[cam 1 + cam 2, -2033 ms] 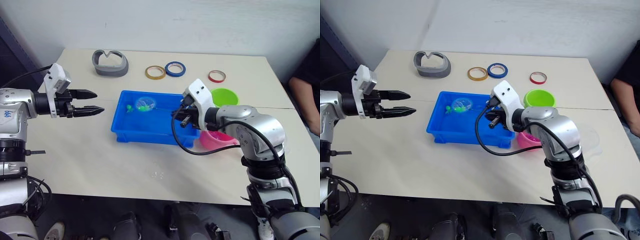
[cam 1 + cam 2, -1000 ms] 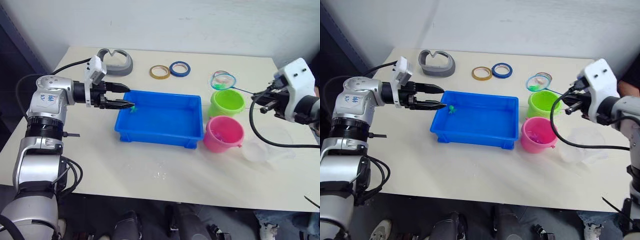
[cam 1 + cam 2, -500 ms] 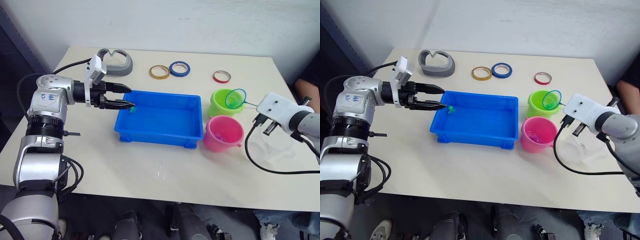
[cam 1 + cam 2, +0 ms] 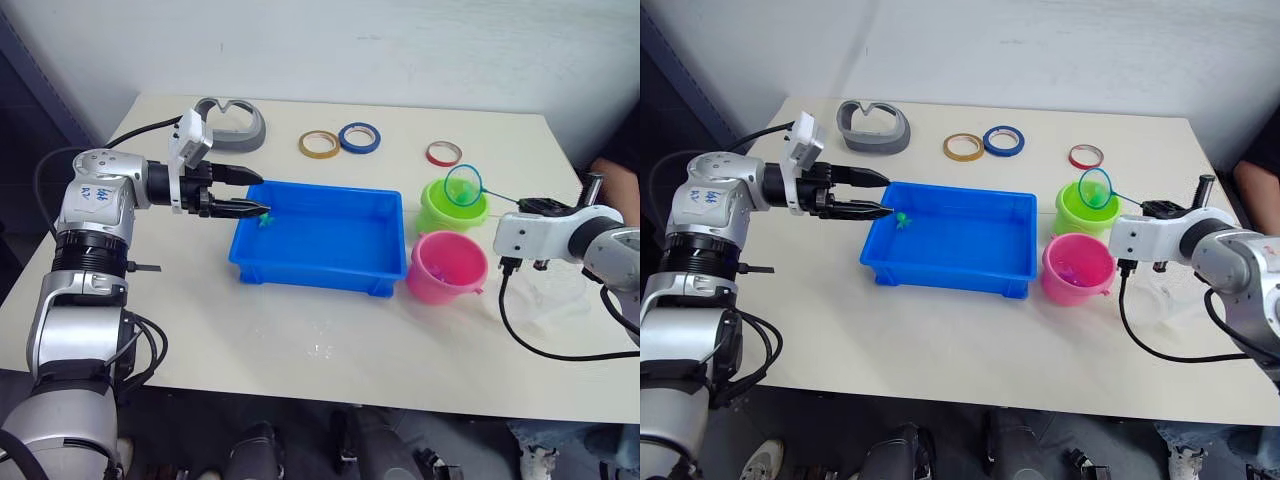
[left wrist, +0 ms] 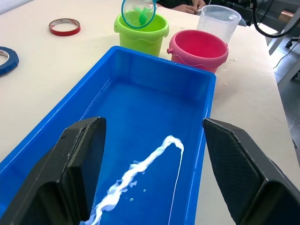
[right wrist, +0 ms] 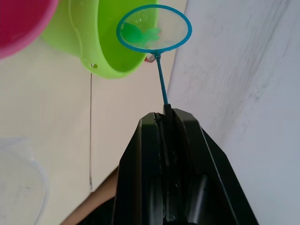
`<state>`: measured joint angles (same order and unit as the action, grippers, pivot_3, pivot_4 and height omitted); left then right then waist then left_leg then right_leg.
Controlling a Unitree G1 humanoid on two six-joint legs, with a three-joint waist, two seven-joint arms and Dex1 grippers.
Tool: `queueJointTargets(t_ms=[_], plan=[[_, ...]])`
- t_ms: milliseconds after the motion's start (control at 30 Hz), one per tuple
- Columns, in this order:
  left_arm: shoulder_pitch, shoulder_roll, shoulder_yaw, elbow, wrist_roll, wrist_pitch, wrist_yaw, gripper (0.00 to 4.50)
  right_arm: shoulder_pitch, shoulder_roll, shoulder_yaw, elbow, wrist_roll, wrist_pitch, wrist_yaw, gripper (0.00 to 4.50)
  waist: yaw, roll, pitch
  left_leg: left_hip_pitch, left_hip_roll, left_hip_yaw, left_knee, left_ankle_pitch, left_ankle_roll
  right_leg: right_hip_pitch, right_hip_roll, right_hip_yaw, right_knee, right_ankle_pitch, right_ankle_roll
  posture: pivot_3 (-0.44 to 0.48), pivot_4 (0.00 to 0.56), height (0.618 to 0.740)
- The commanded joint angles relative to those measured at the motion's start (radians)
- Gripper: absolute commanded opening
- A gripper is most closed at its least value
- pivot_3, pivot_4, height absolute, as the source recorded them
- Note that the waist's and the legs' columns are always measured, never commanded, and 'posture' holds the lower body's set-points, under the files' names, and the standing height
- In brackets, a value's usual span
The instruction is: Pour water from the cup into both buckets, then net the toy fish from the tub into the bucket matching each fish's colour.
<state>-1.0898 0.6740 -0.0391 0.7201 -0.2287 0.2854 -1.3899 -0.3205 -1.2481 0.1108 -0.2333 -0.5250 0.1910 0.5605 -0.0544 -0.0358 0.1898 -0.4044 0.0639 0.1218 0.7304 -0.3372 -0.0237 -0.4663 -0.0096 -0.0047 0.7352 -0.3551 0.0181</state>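
Head views: right gripper (image 4: 1143, 209) clamped on the thin handle of the net (image 4: 463, 184), hoop raised just over the lime green bucket (image 4: 454, 206), a green toy fish (image 5: 140, 10) caught in the mesh. Pink bucket (image 4: 446, 266) just in front of the green one, touching it or nearly so, and near the right gripper on its inner side. Clear cup (image 4: 1173, 296) on the table (image 4: 300, 330) under the right forearm. Blue tub (image 4: 322, 240) between the two arms, well apart from the right gripper. Left gripper (image 4: 252, 192) with fingers parted wide, tips at the tub's far left corner, a second green fish (image 4: 902, 216) just beside the nearer fingertip. Beyond the left gripper, a grey curved holder (image 4: 230, 124); further along the back of the table, yellow (image 4: 318, 144), blue (image 4: 359, 136) and red (image 4: 443, 153) tape rings. A person's dark sleeve (image 4: 620, 165) at the table's right edge.

Left wrist view: two black fingers (image 5: 79, 164) spread wide over the tub, water and a white reflected streak between them; ahead, both buckets, the cup and the net hoop over the green bucket's rim.

Right wrist view: fingers (image 6: 145, 154) pressed shut on the net handle, hoop and green fish straight ahead above the green bucket, pink bucket's edge to one side.
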Motion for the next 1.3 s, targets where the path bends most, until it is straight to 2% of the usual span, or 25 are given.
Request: queueJointTargets(t_ms=[33,267,833,1133,1300], plan=[[-0.021,0.001,0.023,-0.016,-0.010,-0.009,0.001,3.60,0.018,-0.043,-0.026,-0.009,-0.119,-0.096,-0.057,0.00,0.000,0.000,0.000,0.000,0.000,0.000,0.000,0.000,0.000,0.000,0.000,0.000,0.000,0.000,0.000,0.000,0.150,0.693],[-0.007,0.004,0.020,-0.022,-0.009,-0.004,-0.006,3.60,0.102,-0.057,-0.071,-0.030,-0.265,-0.197,-0.131,0.00,-0.001,0.000,0.000,0.000,0.000,0.001,0.001,0.000,0.000,0.000,0.000,0.000,0.002,0.000,0.000,0.000,0.150,0.693],[-0.007,-0.004,0.025,-0.018,-0.010,-0.008,0.007,3.60,0.062,-0.042,-0.102,-0.012,-0.442,-0.283,-0.190,0.00,-0.002,0.000,0.000,0.001,0.000,0.002,0.005,0.000,-0.001,0.000,0.000,0.002,0.007,0.000,0.000,0.000,0.150,0.693],[-0.013,0.000,0.025,-0.010,-0.007,-0.011,0.006,3.60,0.061,-0.022,-0.109,-0.013,-0.437,-0.284,-0.162,0.00,-0.002,0.000,0.000,0.002,0.000,0.002,0.006,0.000,-0.001,0.000,0.000,0.002,0.007,0.000,0.000,0.000,0.150,0.693],[-0.006,0.023,0.033,-0.016,-0.005,-0.002,0.011,3.60,-0.002,0.116,-0.179,-0.050,-0.229,-0.113,0.024,0.00,-0.004,0.000,0.000,0.002,0.000,0.002,0.007,0.000,-0.001,0.000,0.001,0.002,0.008,0.000,0.000,0.000,0.150,0.693]])
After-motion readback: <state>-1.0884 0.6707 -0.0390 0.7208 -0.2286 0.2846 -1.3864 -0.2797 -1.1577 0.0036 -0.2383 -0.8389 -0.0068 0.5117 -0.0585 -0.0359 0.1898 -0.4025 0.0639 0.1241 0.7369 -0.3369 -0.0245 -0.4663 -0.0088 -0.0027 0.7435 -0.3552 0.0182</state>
